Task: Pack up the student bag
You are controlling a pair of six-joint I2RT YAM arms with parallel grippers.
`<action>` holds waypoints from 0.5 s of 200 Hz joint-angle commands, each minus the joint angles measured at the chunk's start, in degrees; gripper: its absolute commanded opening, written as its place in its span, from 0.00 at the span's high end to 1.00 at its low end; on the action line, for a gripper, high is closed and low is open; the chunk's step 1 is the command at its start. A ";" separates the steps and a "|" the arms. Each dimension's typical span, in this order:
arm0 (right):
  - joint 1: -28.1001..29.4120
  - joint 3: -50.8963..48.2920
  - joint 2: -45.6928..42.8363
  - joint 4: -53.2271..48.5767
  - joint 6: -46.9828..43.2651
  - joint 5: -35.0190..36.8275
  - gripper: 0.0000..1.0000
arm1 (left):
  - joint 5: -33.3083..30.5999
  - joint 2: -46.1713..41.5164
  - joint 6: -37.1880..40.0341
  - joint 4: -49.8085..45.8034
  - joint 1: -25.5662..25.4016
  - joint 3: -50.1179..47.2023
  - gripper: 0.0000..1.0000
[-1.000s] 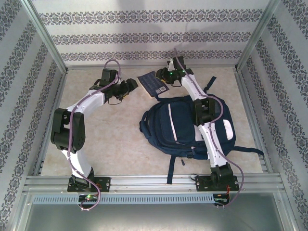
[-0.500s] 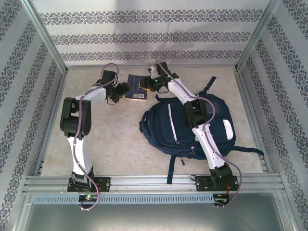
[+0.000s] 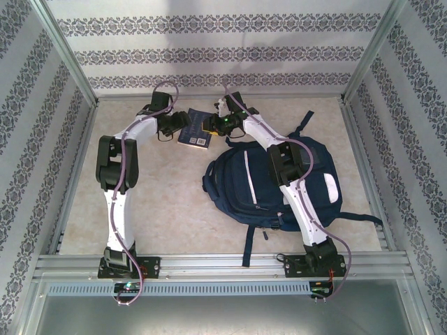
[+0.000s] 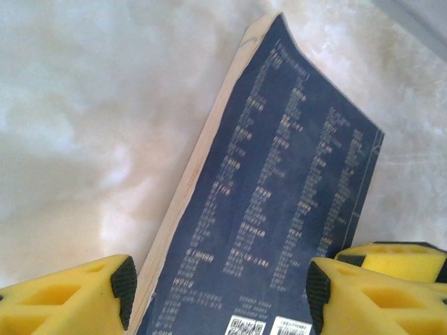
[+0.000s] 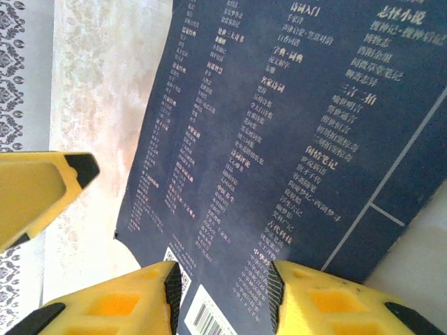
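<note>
I see the student bag [image 3: 251, 183] lying flat on the tabletop [image 3: 167, 202], right of centre under my right arm. Just beyond it, the right end effector [image 5: 223, 279] is closing over a dark blue book [image 3: 194, 128]. The left end effector [image 4: 220, 279] straddles the book's left end, jaws wide.

**Student bag** [image 3: 234, 185]: navy blue with thin white stripes, a pale grey patch on its right side, and dark straps.

**Book** [image 3: 194, 128]: dark navy cover carrying columns of fine pale print and thin pale ruled lines. There are white barcode labels at one end, and the page edge is cream.

**Left pincer** [image 4: 222, 286] and **right pincer** [image 5: 225, 286]: yellow pads with black tips.

**Bench** [image 3: 167, 195]: cream, faintly marbled and mottled.

**Walls** [image 3: 209, 56]: white, with horizontal bands of grey-blue floral pattern.

**Arms** [image 3: 117, 209]: white shells with black joints.

**Frame** [image 3: 223, 264]: silver metal.
</note>
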 commanded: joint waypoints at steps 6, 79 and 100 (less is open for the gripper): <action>-0.87 -2.10 -1.85 -0.37 1.70 2.31 0.60 | 2.55 5.47 3.61 -2.22 0.73 6.22 0.33; -2.16 -7.56 -4.62 5.80 10.22 5.45 0.62 | 8.84 12.94 4.17 -4.74 0.25 15.63 0.37; -2.36 -4.95 -2.98 3.21 10.83 6.61 0.62 | 11.06 13.64 3.49 -4.29 0.16 16.38 0.40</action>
